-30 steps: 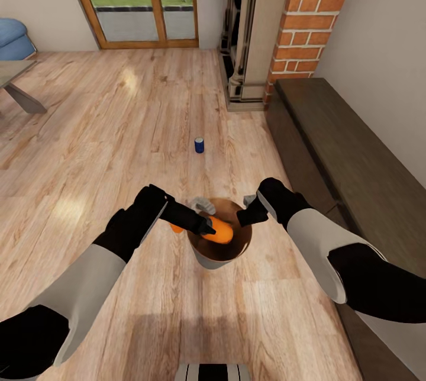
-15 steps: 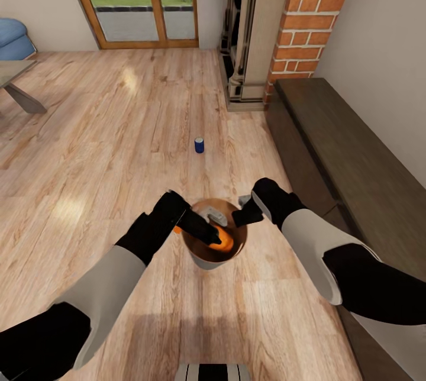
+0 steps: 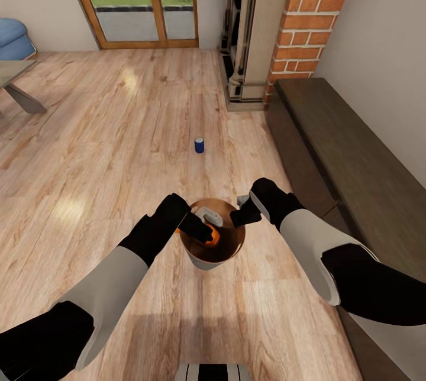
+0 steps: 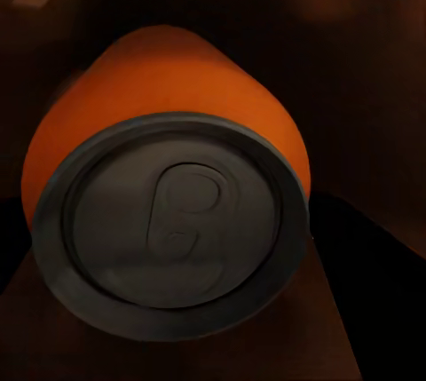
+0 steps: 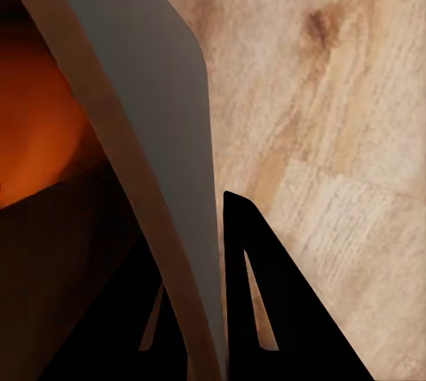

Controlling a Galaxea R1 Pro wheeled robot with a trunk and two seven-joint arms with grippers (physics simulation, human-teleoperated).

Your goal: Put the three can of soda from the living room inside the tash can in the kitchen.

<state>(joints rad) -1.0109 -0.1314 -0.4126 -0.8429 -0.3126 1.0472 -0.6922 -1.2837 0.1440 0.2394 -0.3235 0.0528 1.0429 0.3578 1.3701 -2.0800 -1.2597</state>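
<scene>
Wood-plank floor [image 3: 118, 132] is lying open ahead; a dark bench [image 3: 349, 150] is running along the right. The right gripper [image 3: 239, 213] is pinching the trash can [image 3: 204, 260] rim. Inside, the left gripper [image 3: 204, 228] is holding an orange can [image 4: 169, 212], lid facing the wrist camera. A blue can [image 3: 199, 145] is standing upright beyond.

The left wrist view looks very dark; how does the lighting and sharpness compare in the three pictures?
Left wrist view: dim inside the bin, only the orange can lit, background blurred. Head view: bright and sharp, sun patches glaring on the floor. Right wrist view: bin wall grey and soft-edged, planks slightly blurred.
</scene>
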